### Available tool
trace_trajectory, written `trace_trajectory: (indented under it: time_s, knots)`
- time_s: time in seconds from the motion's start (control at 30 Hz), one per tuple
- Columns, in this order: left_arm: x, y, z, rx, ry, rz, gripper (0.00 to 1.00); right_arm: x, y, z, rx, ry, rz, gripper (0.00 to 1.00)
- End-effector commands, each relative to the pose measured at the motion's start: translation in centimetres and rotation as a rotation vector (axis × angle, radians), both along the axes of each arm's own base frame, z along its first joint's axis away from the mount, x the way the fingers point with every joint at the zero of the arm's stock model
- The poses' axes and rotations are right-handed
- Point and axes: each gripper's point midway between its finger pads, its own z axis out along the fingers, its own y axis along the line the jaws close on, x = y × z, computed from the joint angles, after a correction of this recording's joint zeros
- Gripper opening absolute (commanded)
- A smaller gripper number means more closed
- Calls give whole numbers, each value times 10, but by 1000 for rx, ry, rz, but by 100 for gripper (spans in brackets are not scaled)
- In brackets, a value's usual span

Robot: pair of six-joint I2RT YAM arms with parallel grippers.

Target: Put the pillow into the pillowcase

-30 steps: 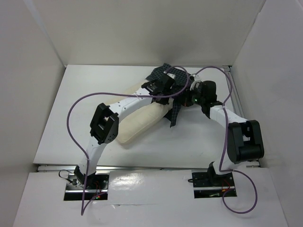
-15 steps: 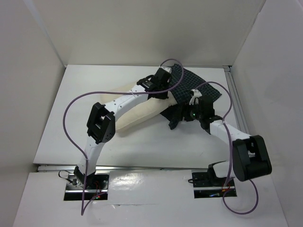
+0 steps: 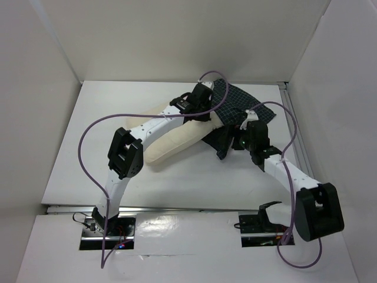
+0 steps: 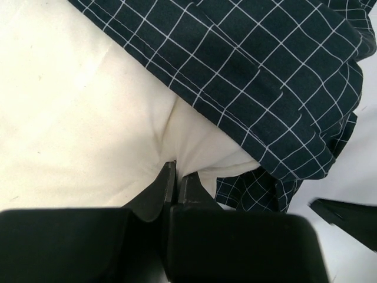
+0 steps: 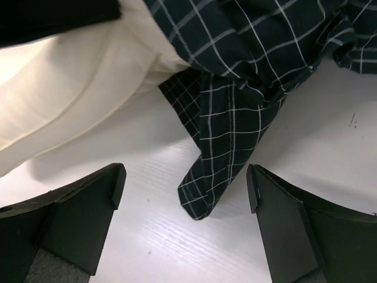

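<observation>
Top external view shows the right gripper (image 3: 234, 140) drawn back toward the near right. A second ago it was pressed up against the cloth beside the left gripper (image 3: 206, 112). The pillowcase (image 3: 238, 103), bunched then, now lies spread over the far-right end of the pillow (image 3: 168, 147), which stretches diagonally across the table (image 3: 88, 153). This suggests the case has been pulled a little way on, while most of the pillow is still outside it. How deep the pillow's end sits inside is hidden beneath the left arm and the cloth. Left wrist view has the left jaws closed, pinching a small fold of the pillow's cream fabric right at the pillowcase hem. A dark tip (image 4: 347, 215) at the right edge is cut off and too partial to identify. Right wrist view shows the right jaws spread wide and holding nothing, hovering above a loose checked flap of the pillowcase that lies on the table beside the pillow's end. The mouth of the pillowcase cannot be made out.
</observation>
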Motion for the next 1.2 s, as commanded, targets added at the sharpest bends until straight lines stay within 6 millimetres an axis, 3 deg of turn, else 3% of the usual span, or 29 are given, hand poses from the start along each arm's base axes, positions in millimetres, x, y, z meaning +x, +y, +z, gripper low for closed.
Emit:
trace_trajectory:
  time_s: [0.0,0.07,0.1,0.13,0.17,0.2,0.3,0.33,0.37,0.43,0.47,0.57,0.63,0.67,0.83,0.9,0.97,1.0,1.03,1.1,1.13,1.17]
  knots:
    - [3,-18,84,-183,-143,-14,0,17,4,-13,-13,14,-20,96]
    - [3,-21,91,-196,-150,-22,0,23,10,-20,-25,18,-2,96]
    - [4,-21,95,-202,-157,-22,0,30,12,-19,-19,-6,-2,67]
    - [4,-21,95,-202,-157,-22,0,33,10,-29,-43,4,-8,21]
    - [4,-22,99,-215,-159,-16,0,37,13,-27,-38,-6,-13,0]
    - [6,-24,97,-214,-158,-16,0,38,23,-20,-27,-29,33,0]
    - [10,-37,95,-252,-138,2,0,10,74,5,33,-88,294,0]
    - [11,-39,90,-251,-122,10,0,-7,95,28,92,-140,413,0]
    - [15,-47,83,-276,-99,17,0,-27,115,38,134,-162,526,0]
    - [18,-53,74,-292,-70,28,0,-66,140,62,220,-241,742,0]
    - [14,-61,71,-306,-53,21,0,-76,147,67,238,-257,797,0]
    - [13,-69,56,-309,-22,30,0,-103,161,73,311,-313,936,0]
    - [6,-74,46,-318,9,28,0,-106,166,74,348,-329,978,0]
    - [6,-75,43,-317,11,28,0,-116,169,61,378,-274,1053,0]
    - [8,-72,34,-302,20,56,0,-162,178,46,446,-235,1361,0]
    - [8,-68,25,-283,28,68,0,-165,176,47,446,-227,1367,0]
    - [0,-65,28,-263,30,30,0,-154,178,52,393,-279,1308,0]
    - [-4,-62,25,-243,40,14,0,-145,175,50,340,-212,1201,8]
    - [-11,-54,23,-203,39,-8,0,-134,176,61,274,-278,1178,35]
    - [-25,-44,17,-159,68,-32,35,-135,163,72,205,-253,1098,59]
    - [-37,-35,1,-118,110,-52,54,-121,157,77,143,-279,1003,75]
    - [-45,-28,14,-124,104,-53,71,-119,151,81,122,-279,950,80]
